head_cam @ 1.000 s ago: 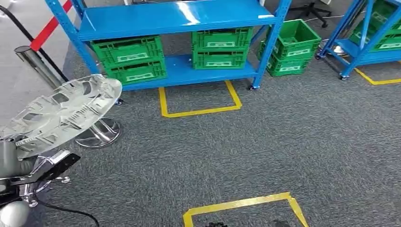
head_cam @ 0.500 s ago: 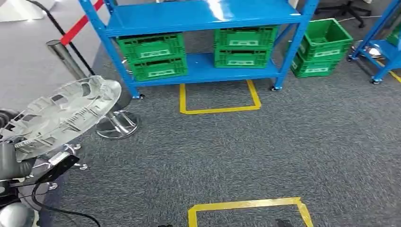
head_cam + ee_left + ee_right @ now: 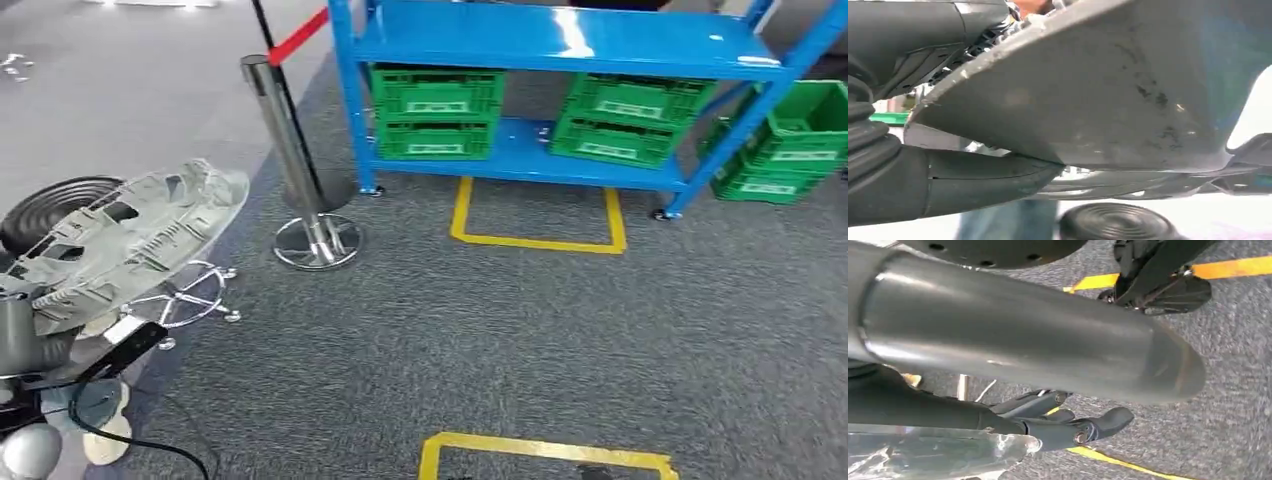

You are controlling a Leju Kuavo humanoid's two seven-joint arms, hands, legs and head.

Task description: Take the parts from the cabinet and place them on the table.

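A large pale grey ribbed plastic part [image 3: 130,240], round-edged and flat, is carried tilted at the left of the head view. My left hand [image 3: 25,335] grips it from underneath. In the left wrist view the part's smooth underside [image 3: 1098,100] lies across the picture, with my thick grey thumb [image 3: 973,180] pressed under its edge. My right hand [image 3: 1048,385] hangs over the carpet; its thumb and dark fingers [image 3: 1083,427] are apart with only floor between them.
A blue shelf rack [image 3: 560,40] holds green crates [image 3: 435,105], with more crates [image 3: 785,140] to the right. A chrome barrier post [image 3: 290,150] with a red belt stands left of it. Yellow tape squares [image 3: 535,240] mark the carpet. A black stool [image 3: 45,205] and a person's legs [image 3: 1008,222] are near.
The whole view has swung left: the rack and barrier post slid rightward in the picture and a black stool came into sight. The grey part stays in my left hand.
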